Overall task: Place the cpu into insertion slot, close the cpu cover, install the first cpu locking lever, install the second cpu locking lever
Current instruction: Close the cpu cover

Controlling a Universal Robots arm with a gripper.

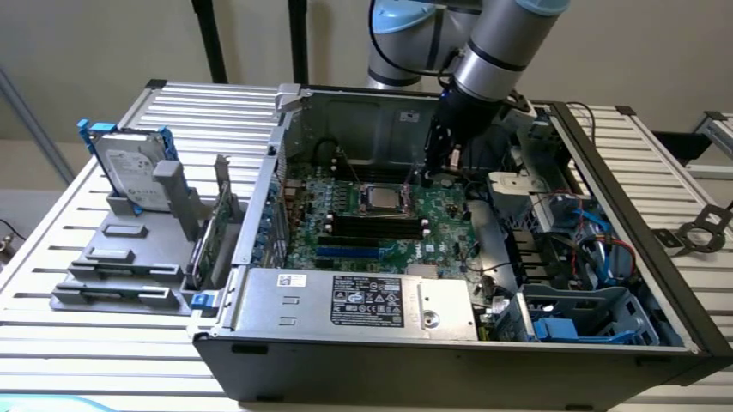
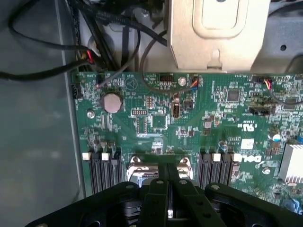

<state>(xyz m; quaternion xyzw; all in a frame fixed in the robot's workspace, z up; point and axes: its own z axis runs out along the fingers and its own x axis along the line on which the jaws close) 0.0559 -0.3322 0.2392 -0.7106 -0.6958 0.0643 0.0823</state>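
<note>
**Two fingers pressed together at the socket's edge: lever work looks to be in hand**

Two black fingers of the claw point(image 2: 168, 171) are pressed together with nothing seen between them. In the wrist view their tips sit right over the silver metal of the cpu cover point(image 2: 140, 171). Whether they actually touch a lever wire cannot be told.

In the exterior view the claw point(image 1: 427, 178) hangs at about two o'clock of the socket, close in beside it. The cpu point(image 1: 382, 198) lies inside the socket as a grey square, and the frame appears to be lowered around it. So the placing and cover steps look done, and the work judged to be under way is one of the two locking levers. Which one, and whether either is latched, is too fine to see.

Further out, black memory slots point(image 1: 378, 227) lie at six o'clock of the socket on the green motherboard point(image 1: 449, 215). A coin cell point(image 2: 112, 102) sits well apart from the fingertips. The labelled power supply point(image 1: 355, 300) fills the near wall of the case. A hard drive point(image 1: 126, 165) stands far out at nine o'clock on the slatted tabletop point(image 1: 69, 343).

As a judgement, the next move calls for a small, steady push on a thin lever. Closed tips could easily slip off it onto the board beside it.
</note>
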